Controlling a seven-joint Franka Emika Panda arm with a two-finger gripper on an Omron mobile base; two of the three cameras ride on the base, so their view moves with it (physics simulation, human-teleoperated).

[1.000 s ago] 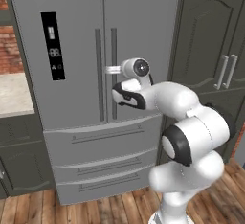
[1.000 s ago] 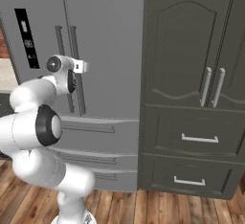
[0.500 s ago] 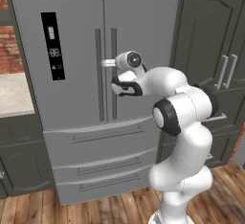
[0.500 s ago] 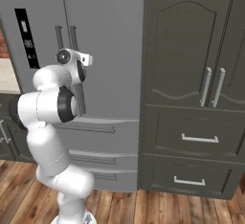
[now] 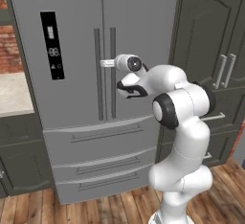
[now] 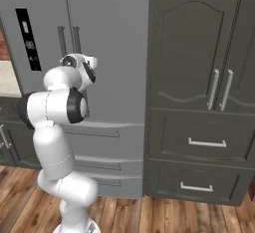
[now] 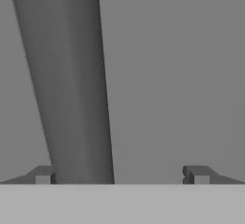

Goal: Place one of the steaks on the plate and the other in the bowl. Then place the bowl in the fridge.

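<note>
Jaws spread wide and empty, against one fridge (image 5: 72,50) handle (image 7: 72,84), two handles, two drawers

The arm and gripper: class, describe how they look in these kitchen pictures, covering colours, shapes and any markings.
The arm is glossy white, built of rounded, bulbous segments with dark grey to black rings at its joints. A round pale cap with a dark centre sits on the wrist end, beside a dark band. No cables or lettering can be made out. The gripper has two small, dark grey, blocky finger tips with lighter grey pads.
</note>
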